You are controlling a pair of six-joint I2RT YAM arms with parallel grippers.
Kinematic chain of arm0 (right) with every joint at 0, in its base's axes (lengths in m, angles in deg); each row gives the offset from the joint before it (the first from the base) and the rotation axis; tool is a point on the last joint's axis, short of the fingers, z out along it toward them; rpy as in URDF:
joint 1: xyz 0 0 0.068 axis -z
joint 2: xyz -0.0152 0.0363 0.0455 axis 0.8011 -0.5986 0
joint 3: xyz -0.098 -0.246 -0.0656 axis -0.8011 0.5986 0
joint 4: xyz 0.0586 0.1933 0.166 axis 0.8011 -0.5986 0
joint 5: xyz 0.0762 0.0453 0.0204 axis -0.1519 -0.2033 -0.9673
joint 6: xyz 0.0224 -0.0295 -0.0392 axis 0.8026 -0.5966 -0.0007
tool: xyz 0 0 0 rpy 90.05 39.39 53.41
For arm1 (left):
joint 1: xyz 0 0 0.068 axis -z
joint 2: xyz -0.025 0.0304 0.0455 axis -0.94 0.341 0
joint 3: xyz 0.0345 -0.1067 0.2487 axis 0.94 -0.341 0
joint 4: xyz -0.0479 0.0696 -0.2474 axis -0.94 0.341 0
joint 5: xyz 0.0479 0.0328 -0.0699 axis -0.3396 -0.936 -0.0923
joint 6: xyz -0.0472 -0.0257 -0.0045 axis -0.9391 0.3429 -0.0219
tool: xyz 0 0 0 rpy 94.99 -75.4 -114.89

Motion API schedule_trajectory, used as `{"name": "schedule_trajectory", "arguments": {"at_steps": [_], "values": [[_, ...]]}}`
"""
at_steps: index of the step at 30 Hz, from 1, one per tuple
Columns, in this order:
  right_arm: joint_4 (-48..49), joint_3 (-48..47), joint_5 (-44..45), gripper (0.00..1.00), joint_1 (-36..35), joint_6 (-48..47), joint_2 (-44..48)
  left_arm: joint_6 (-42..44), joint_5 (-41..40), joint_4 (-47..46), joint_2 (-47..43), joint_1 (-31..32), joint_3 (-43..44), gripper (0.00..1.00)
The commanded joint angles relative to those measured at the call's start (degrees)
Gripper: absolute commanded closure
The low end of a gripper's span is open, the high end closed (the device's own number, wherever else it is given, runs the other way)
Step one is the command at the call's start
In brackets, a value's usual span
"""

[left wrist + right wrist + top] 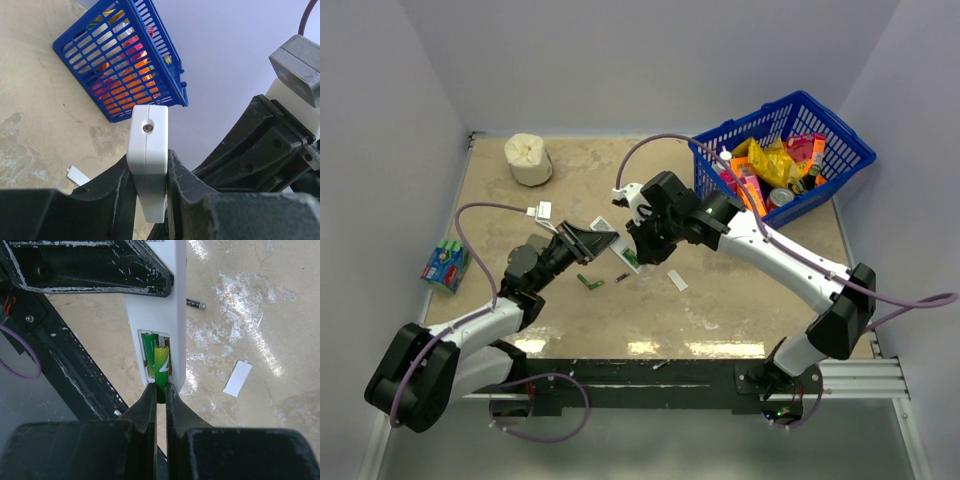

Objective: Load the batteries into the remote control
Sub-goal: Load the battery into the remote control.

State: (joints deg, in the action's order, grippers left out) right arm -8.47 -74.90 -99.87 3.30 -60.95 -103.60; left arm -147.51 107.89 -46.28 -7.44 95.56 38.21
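R claw (160, 392) pinching green battery (161, 362) at remote (152, 312) bay, L claw (149, 175) clamping remote

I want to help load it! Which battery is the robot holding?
The yellow-green battery pinched in the right end effector, at the remote's open slot. Another green battery already sits inside; a dark battery lies on the table.

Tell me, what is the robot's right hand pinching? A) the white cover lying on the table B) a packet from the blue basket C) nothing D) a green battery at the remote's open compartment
D: the right wrist view shows the right hand pinching a green battery at the remote control's open compartment, beside a second battery.
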Motion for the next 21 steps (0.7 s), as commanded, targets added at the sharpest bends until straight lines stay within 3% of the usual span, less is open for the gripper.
{"name": "schedule_trajectory", "arguments": {"at_steps": [1, 21], "values": [[-0.94, -2.72, -1.23, 1.00, -0.43, -1.02, -0.35, -1.09, 0.35, -5.66, 0.32, -0.36, 1.59, 1.00], [-1.47, -4.65, 3.69, 0.98, -1.13, 2.40, -2.20, -4.25, -0.26, -6.71, 0.32, -0.27, 0.71, 1.00]]}}
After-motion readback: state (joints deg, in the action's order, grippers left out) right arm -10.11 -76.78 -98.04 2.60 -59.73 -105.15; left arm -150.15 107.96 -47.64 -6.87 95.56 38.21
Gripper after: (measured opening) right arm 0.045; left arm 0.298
